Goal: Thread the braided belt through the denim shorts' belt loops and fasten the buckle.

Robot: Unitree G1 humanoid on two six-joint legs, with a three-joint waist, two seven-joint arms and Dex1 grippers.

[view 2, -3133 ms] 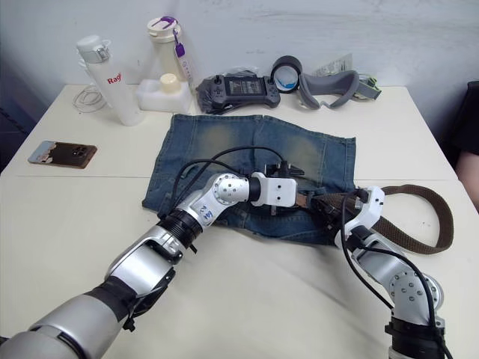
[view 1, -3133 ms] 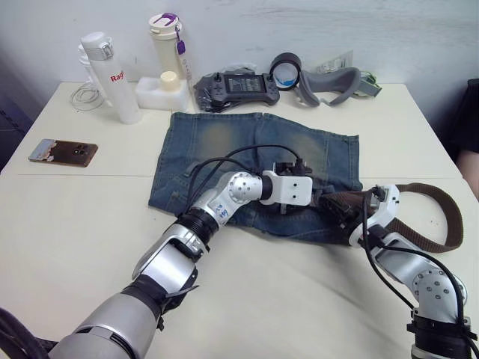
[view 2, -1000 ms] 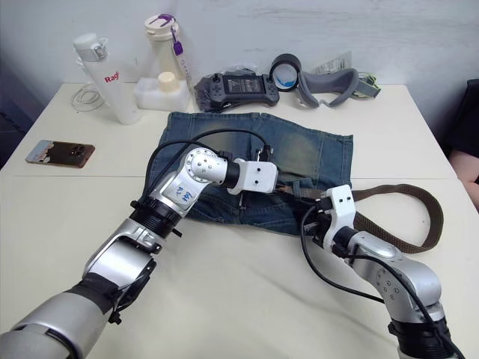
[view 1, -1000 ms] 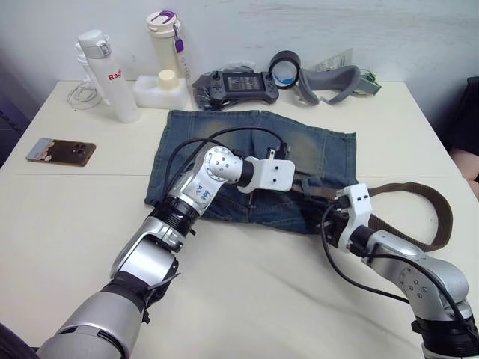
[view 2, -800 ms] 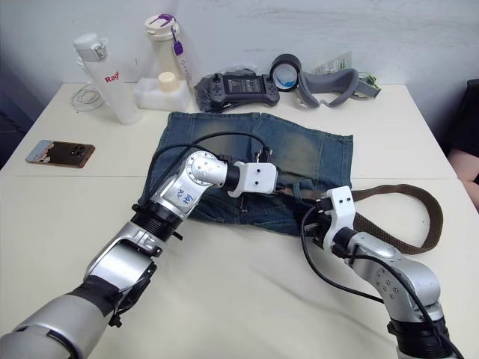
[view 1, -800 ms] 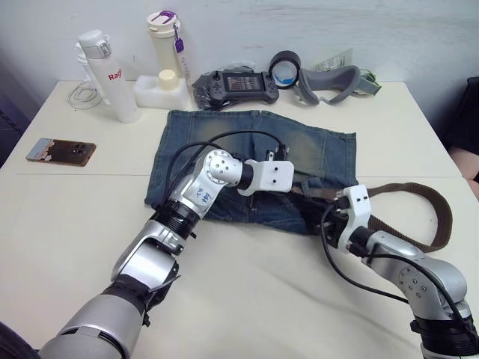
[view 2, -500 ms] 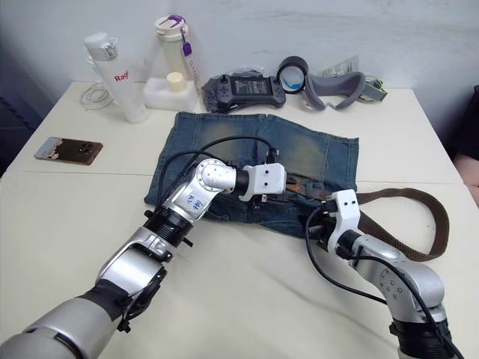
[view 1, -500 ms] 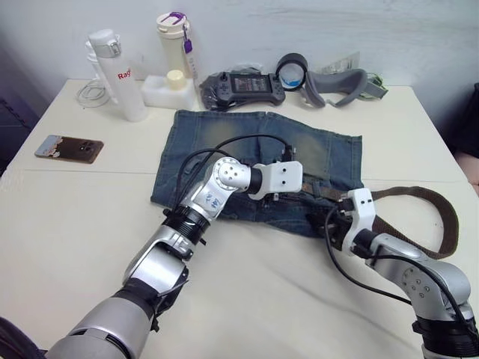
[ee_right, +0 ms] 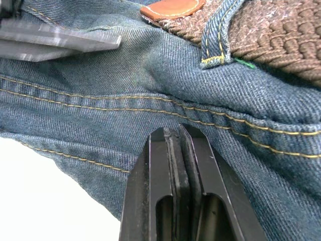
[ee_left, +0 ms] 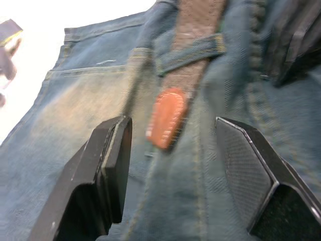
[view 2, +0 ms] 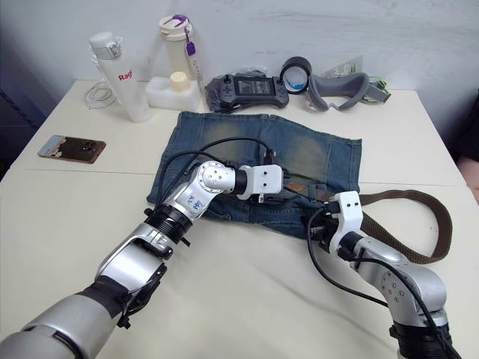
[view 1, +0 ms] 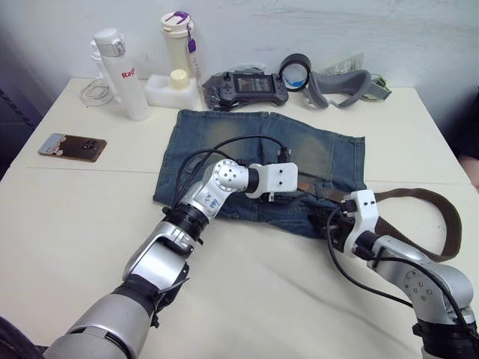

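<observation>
Left gripper (ee_left: pixel 170 165) spread wide, empty, over the belt (ee_left: pixel 193 55) tip on the shorts (view 1: pixel 314 149); right gripper (ee_right: pixel 176 145) closed, pinching the denim

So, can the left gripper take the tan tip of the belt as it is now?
Probably yes. The left gripper is open, with the tan tip of the braided belt lying free between its fingers, just past a belt loop.

Denim shorts (view 1: pixel 262 157) flat mid-table, waistband on near side. Braided belt (view 1: pixel 419 196) runs in from right along waistband, under a belt loop (ee_left: pixel 193 52), tip (ee_left: pixel 166 117) ending mid-waistband; rest loops out on table to right. Bottles (view 1: pixel 120 63), controller (view 1: pixel 243 84) at far edge; phone (view 1: pixel 71 145) far left.
</observation>
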